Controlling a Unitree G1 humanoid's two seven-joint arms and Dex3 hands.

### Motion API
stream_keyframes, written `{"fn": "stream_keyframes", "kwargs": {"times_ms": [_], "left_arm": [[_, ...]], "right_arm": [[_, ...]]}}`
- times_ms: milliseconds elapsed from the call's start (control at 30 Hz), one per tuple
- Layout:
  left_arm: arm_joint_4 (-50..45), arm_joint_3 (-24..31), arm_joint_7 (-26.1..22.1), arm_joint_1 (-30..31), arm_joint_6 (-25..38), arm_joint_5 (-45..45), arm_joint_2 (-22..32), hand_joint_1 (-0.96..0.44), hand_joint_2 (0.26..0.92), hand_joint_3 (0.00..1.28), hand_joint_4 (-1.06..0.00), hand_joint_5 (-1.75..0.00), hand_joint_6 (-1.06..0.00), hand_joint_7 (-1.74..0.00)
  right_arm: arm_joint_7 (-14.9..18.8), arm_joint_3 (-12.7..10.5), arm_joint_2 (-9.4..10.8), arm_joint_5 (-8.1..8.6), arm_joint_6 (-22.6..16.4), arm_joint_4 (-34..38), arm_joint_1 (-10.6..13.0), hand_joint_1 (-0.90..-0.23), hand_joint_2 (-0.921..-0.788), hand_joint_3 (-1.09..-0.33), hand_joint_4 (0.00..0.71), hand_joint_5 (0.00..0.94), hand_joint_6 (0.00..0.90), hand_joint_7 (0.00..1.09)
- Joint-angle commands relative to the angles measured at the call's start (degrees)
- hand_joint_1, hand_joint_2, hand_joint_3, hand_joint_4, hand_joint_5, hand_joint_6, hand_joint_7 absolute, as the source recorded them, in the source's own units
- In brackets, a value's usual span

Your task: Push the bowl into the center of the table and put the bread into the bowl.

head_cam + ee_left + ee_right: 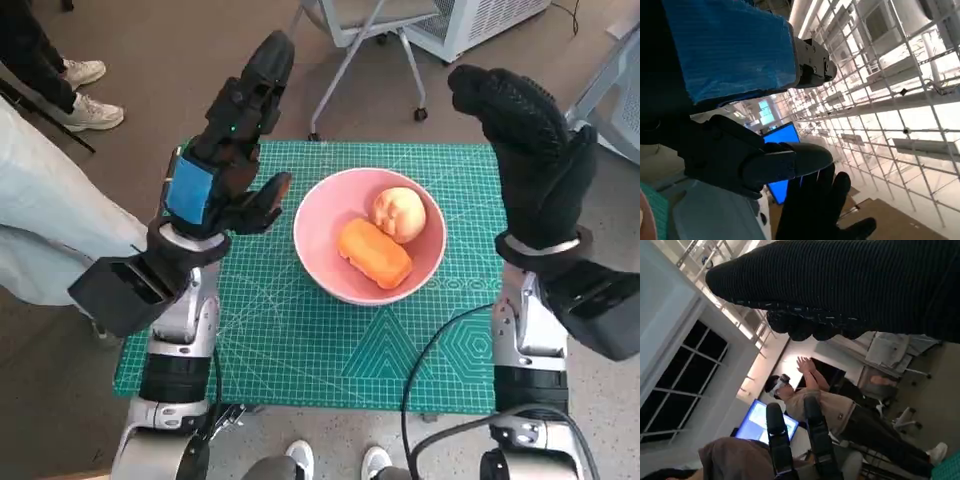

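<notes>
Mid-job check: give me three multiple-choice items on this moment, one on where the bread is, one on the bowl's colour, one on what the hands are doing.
1. Where is the orange oblong bread?
A. on the mat
B. in the bowl
C. in the left hand

2. What colour is the round plastic bowl?
A. pink
B. white
C. blue

3. What do the hands hold?
A. left holds the bowl
B. right holds the bread
C. neither holds anything

Key: 1 B, the bread lies inside the bowl beside a pale round bun. 2 A, its rim and wall are pink against the green cutting mat. 3 C, the blue-taped left hand and gloved right hand are raised with fingers apart, clear of everything.
</notes>
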Motion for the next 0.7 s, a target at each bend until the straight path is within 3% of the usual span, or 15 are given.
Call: {"fn": "stream_keyframes", "kwargs": {"times_ms": [33, 367, 700], "left_arm": [[-1.19, -0.51, 0.59, 0.76, 0.38, 0.25, -0.24, -0.74, 0.921, 0.58, -0.03, 0.0, -0.17, -0.05], [-1.69, -1.72, 0.64, 1.45, -0.44, 0.12, -2.1, -0.73, 0.921, 0.58, -0.02, 0.0, -0.15, -0.06], [-2.24, -2.37, 1.32, 0.75, -1.36, 0.75, -2.91, -0.73, 0.921, 0.57, -0.02, 0.0, -0.13, -0.06]], "right_arm": [[0.98, -0.23, -0.99, 0.98, 1.7, -0.56, 0.37, -0.67, -0.921, -0.673, 0.201, 0.004, 0.161, 0.37], [1.97, -0.71, -1.84, 2.4, 3.05, -1.05, 0.48, -0.66, -0.921, -0.671, 0.206, 0.005, 0.175, 0.36], [1.54, -1.14, -3.23, 1.28, 3.04, -2.17, 0.81, -0.644, -0.921, -0.671, 0.21, 0.005, 0.184, 0.35]]}}
